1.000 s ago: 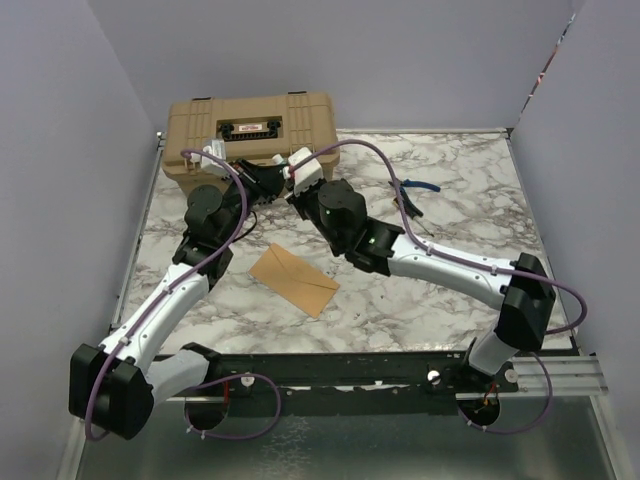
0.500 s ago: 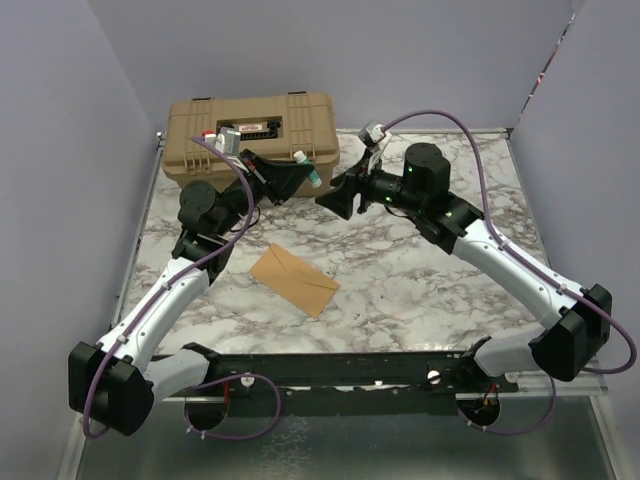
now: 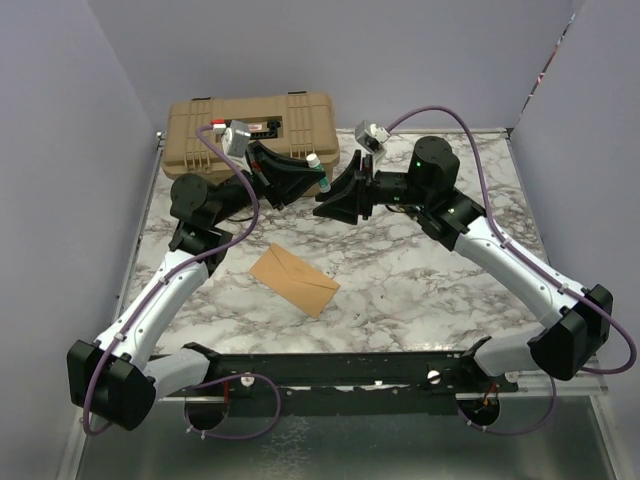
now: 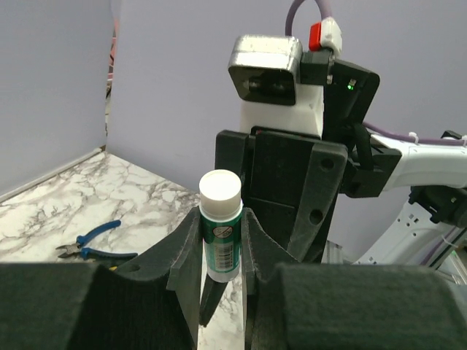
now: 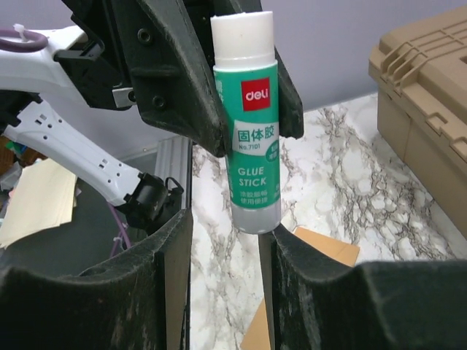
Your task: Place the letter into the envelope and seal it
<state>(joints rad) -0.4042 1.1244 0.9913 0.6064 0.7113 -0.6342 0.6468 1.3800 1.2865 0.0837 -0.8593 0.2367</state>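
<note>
A marble-patterned table (image 3: 450, 290) fills the overhead view, with a tan hard case (image 3: 200, 125) at its far left. Its small label is too small to read.

A second ago both arms crowded together at the case's near edge. Since then they have lifted and turned, and now face each other above the table.

The orange-brown envelope (image 3: 293, 279) has not moved. It lies flat near the middle, on the near side, well apart from both grippers. The letter cannot be picked out on the table and may already be inside.

The left gripper (image 3: 308, 178) now pinches a green and white glue stick (image 3: 319, 172), raised from the case side. The right gripper (image 3: 330, 198) has its fingers spread, bracketing the stick's lower end. This looks like preparation for sealing, perhaps uncapping.

The stick reads "deli", "固体胶", "No.7101" and "GLUE STICK", and it carries a barcode.
</note>
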